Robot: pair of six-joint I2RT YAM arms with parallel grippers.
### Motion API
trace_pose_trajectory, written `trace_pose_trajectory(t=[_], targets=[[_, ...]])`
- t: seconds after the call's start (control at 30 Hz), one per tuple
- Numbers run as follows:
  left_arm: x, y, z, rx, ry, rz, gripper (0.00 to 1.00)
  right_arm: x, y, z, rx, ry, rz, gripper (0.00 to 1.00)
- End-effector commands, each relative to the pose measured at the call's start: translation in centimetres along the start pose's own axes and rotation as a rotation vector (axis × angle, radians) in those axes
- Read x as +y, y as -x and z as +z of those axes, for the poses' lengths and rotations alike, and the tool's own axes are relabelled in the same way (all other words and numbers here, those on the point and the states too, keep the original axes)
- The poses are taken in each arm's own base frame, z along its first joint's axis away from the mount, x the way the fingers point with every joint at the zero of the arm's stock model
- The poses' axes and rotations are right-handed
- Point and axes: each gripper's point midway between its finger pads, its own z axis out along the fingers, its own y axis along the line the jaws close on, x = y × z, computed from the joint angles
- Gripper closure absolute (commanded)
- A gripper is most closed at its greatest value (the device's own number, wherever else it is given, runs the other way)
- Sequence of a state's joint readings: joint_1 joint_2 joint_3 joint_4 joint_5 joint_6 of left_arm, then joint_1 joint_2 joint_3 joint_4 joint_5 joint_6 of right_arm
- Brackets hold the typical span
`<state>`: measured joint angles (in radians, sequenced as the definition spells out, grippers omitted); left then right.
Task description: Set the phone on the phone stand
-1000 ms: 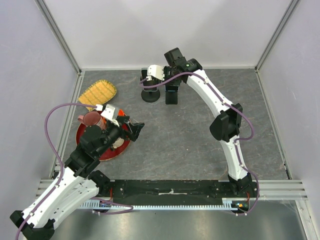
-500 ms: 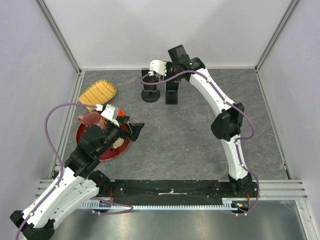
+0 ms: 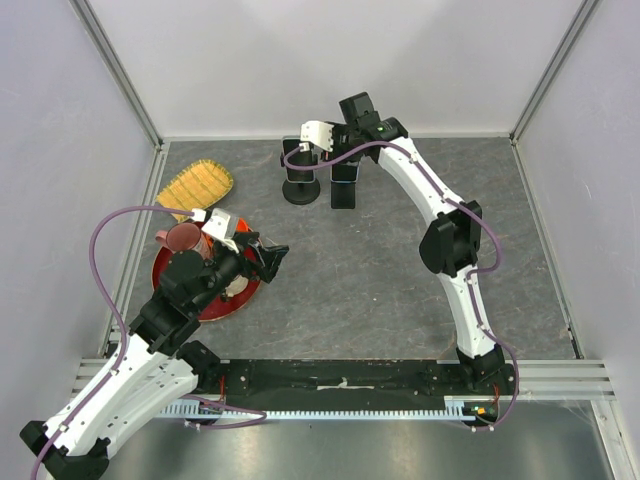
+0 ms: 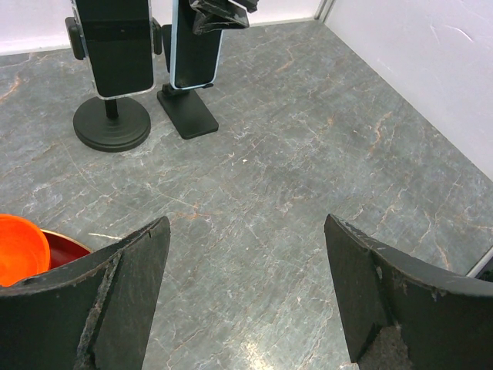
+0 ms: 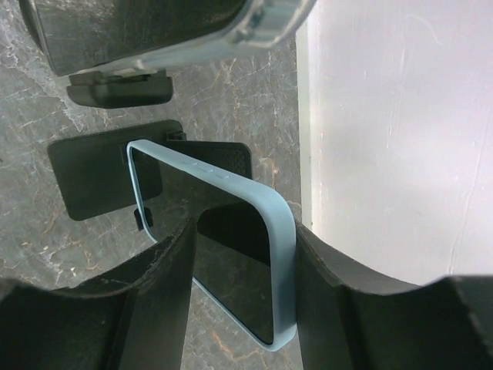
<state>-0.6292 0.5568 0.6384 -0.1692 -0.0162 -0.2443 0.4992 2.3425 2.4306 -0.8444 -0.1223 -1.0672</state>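
Note:
The phone [image 5: 231,254], black-screened in a light blue case, stands upright between my right gripper's [image 5: 245,239] fingers, which are opening and no longer grip it. In the left wrist view the phone [image 4: 196,50] leans on the black rectangular-base phone stand [image 4: 189,116], with the right gripper still at its top. From above, the right gripper [image 3: 345,162] is over this stand [image 3: 343,192] near the back wall. My left gripper [image 3: 270,255] is open and empty [image 4: 246,293] above bare table, far in front of the stands.
A second phone [image 4: 115,46] sits on a round-base stand [image 3: 301,188] just left of the task's stand. A red plate [image 3: 165,272] with a brown cup [image 3: 183,237] and an orange bowl [image 4: 15,247] lies under the left arm. A yellow woven basket [image 3: 196,186] is at back left.
My right wrist has shifted slightly back and to the right over the stand, letting go of the phone. The left arm has not moved.

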Motion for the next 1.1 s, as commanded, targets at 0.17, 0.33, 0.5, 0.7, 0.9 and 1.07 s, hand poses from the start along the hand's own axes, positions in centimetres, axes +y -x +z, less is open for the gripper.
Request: trace_pose_trajectory(t=[0.17, 0.33, 0.5, 0.7, 0.9, 1.07], targets=[[-0.2, 0.9, 0.2, -0.033, -0.015, 0.017, 0.13, -1.5, 0.2, 1.9, -0.075, -0.042, -0.030, 0.42], [-0.2, 0.9, 0.2, -0.031, -0.014, 0.017, 0.13, -1.6, -0.7, 2.6, -0.066, -0.040, -0.036, 0.38], [-0.2, 0.9, 0.2, -0.030, -0.013, 0.017, 0.13, -1.6, -1.4, 3.1, -0.073, -0.038, -0.046, 0.36], [0.0, 0.7, 0.2, -0.024, -0.005, 0.017, 0.13, -1.7, -1.7, 3.8, -0.080, -0.041, -0.076, 0.30], [0.0, 0.7, 0.3, -0.024, -0.005, 0.017, 0.13, -1.5, -2.3, 4.7, -0.075, -0.038, -0.072, 0.27], [0.0, 0.7, 0.3, -0.023, -0.004, 0.017, 0.13, -1.5, -2.7, 5.2, -0.067, -0.045, -0.070, 0.24]])
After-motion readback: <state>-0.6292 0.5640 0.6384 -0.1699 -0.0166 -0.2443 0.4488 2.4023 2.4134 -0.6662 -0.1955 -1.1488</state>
